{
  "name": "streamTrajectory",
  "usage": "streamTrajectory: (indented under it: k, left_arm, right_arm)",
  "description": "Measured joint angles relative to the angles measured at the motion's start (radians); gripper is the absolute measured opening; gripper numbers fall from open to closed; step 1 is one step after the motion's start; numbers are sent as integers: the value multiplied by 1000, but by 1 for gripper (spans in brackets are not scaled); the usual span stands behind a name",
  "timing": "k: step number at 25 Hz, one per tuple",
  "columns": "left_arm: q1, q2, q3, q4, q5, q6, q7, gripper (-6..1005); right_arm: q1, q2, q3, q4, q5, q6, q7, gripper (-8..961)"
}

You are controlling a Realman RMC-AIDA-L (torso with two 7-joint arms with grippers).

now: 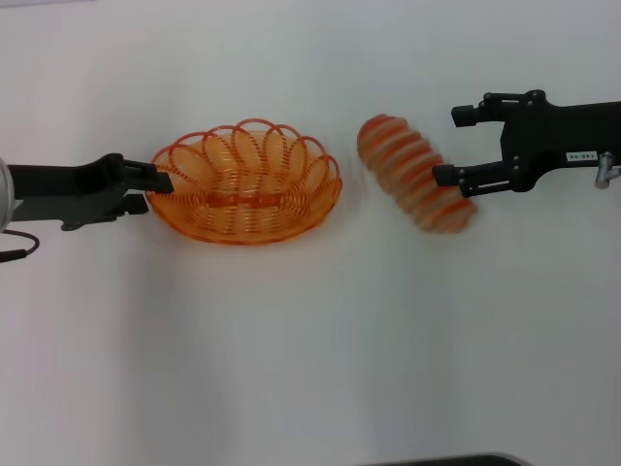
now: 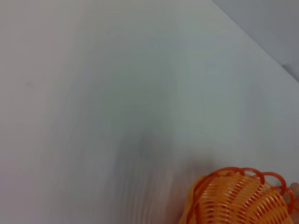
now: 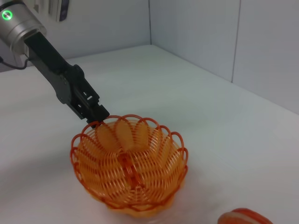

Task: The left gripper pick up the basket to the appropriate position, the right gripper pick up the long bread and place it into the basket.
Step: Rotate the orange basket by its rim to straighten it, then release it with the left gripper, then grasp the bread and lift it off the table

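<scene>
The orange wire basket point(image 1: 243, 184) is left of the middle of the white table; it also shows in the right wrist view point(image 3: 128, 165) and partly in the left wrist view point(image 2: 243, 198). My left gripper point(image 1: 155, 186) reaches in from the left and is opening at the basket's near-left rim; the right wrist view shows it point(image 3: 96, 115) at that rim. The long bread point(image 1: 415, 173), striped orange and tan, lies slanted to the right of the basket, and its end shows in the right wrist view point(image 3: 245, 217). My right gripper point(image 1: 454, 146) is open at the bread's right side, its lower finger over the loaf.
The white table point(image 1: 310, 349) stretches on all sides. Grey partition walls point(image 3: 210, 32) stand behind the table. A dark edge point(image 1: 437, 460) shows at the table's front. A thin cable point(image 1: 19, 248) hangs by the left arm.
</scene>
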Motion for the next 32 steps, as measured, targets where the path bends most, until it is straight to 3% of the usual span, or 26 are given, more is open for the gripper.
streamTrajectory:
  k: [6,11,15,23,28,32]
  left_arm:
    - [-3,6,-70,42,-3,46,34,454]
    - [-28,8,-187,72,-20,124,113,457]
    - [-29,14,-254,85,-125,142,265,456]
    - [-56,33,-277,101,-206,155,576,453]
    - [-61,11,-272,172,-212,152,829,452]
    - [-66,13,-257,184,-224,178,956,451]
  right_arm:
    - [-3,-2,7,2,3,1,-11,896]
    - [-4,-2,7,3,4,1,-5,895]
    - [-4,1,10,3,5,-4,10,895]
    - [1,4,23,3,10,-7,77,895]
    - [-12,0,43,3,58,-32,113,895]
    - [-28,-6,75,2,82,-59,146,896]
